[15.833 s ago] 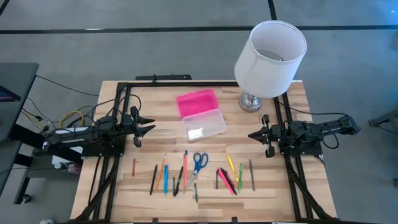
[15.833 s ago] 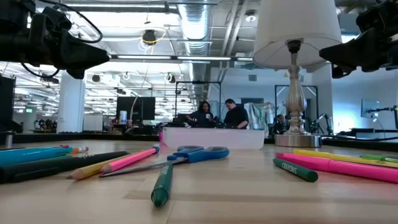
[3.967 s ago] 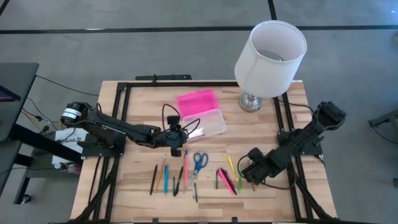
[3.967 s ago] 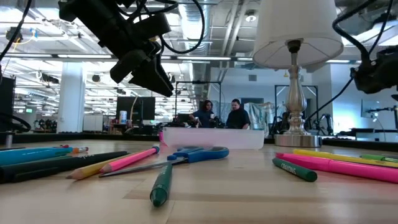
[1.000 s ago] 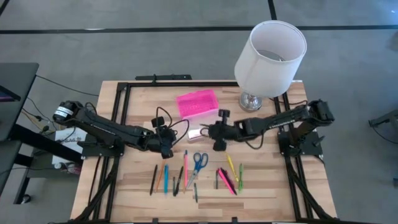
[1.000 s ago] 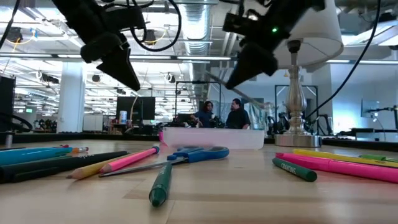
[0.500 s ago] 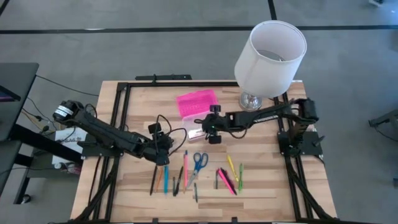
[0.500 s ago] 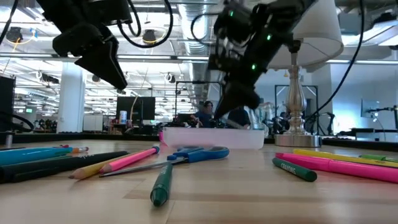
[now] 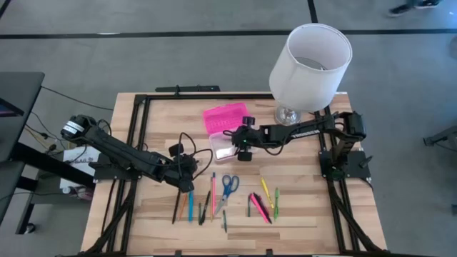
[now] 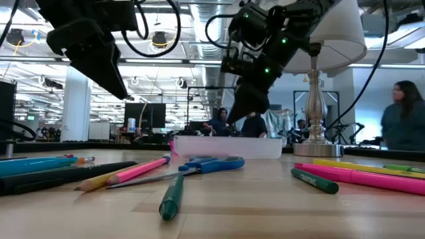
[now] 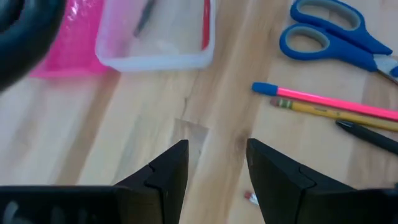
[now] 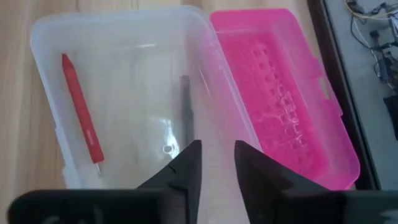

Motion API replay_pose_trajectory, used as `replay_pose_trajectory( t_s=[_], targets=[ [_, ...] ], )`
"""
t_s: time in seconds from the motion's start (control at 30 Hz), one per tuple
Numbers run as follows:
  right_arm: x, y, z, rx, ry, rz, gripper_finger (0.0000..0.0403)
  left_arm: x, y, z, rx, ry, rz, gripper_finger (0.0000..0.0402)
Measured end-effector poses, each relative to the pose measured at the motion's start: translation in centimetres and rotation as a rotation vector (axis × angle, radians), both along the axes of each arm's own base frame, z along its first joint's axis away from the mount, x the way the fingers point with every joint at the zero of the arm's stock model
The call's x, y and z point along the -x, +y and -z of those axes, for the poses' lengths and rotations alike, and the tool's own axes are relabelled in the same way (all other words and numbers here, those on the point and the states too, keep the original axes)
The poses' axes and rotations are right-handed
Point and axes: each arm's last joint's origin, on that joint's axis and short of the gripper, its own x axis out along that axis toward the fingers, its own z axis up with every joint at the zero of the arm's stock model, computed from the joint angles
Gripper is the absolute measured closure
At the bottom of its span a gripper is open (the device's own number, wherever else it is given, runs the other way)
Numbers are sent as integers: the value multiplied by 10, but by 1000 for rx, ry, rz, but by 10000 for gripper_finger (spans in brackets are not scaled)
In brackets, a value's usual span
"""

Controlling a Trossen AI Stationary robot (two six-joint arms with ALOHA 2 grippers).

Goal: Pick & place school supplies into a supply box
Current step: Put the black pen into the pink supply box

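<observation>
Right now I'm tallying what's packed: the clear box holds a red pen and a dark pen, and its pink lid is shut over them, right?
Not quite. The supply box does hold the red pen and the dark pen, but the pink lid lies open beside it, not shut. The right wrist view shows this, with the right gripper above the box.

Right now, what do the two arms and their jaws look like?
Both arms are black, jointed and slim, with loose black cables looping off them. The left arm has a round silver-faced joint near its base. Each ends in two dark wedge-shaped fingers. The right gripper shows small green lights on its wrist in the low view.
</observation>
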Motion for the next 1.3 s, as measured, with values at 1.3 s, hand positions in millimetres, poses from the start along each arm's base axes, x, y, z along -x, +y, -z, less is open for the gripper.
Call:
replay_pose_trajectory(
  t_s=[1.3],
  targets=[
    [127,91,-70,-25,-466,-119,287,25,-69,55,485,227,-495,244]
  ],
)
